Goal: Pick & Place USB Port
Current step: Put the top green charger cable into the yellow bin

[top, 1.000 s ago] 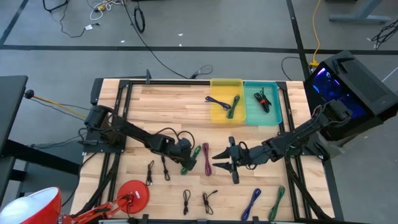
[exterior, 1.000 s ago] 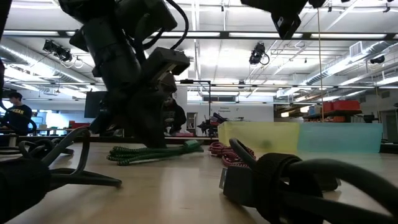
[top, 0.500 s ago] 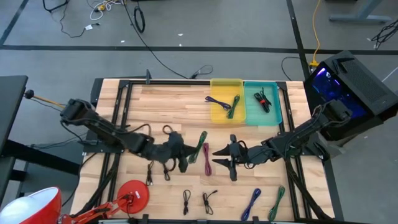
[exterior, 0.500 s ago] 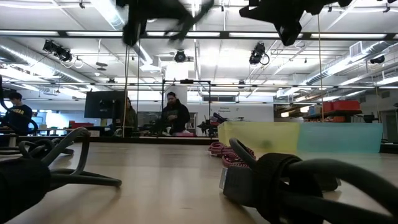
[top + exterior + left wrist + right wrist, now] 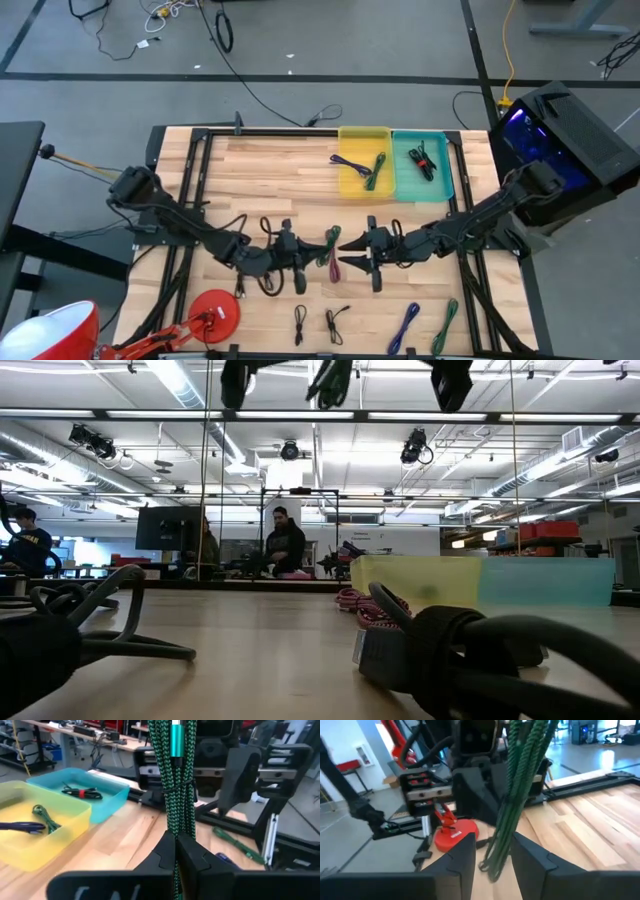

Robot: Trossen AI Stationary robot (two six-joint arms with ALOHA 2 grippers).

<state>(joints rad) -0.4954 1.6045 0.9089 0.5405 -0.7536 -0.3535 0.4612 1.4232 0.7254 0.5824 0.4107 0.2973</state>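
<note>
My left gripper is over the middle of the table, shut on a green braided USB cable bundle with a teal plug at its upper end. My right gripper faces it from the right, open. In the right wrist view the green bundle runs down between the right gripper's fingers; I cannot tell whether they touch it. In the low view the green bundle shows high above the table. The yellow bin and the teal bin stand at the table's far edge. My left gripper pinches the green bundle's middle stretch between its two fingers. The fingers lie about level, come from the table's left and cross the bundle. The bundle is lifted clear of the table and stands steeply, with its teal plug end above the fingers.
A magenta cable lies on the table under the grippers. Black cables, a blue one and a green one lie toward the near edge, beside a red round thing. Both bins hold cables.
My left gripper has risen from the table with the green bundle and gone toward the right gripper. It has tipped from pointing down to about level and has rolled. The bundle, which lay flat, is now lifted clear and stands steeply.
</note>
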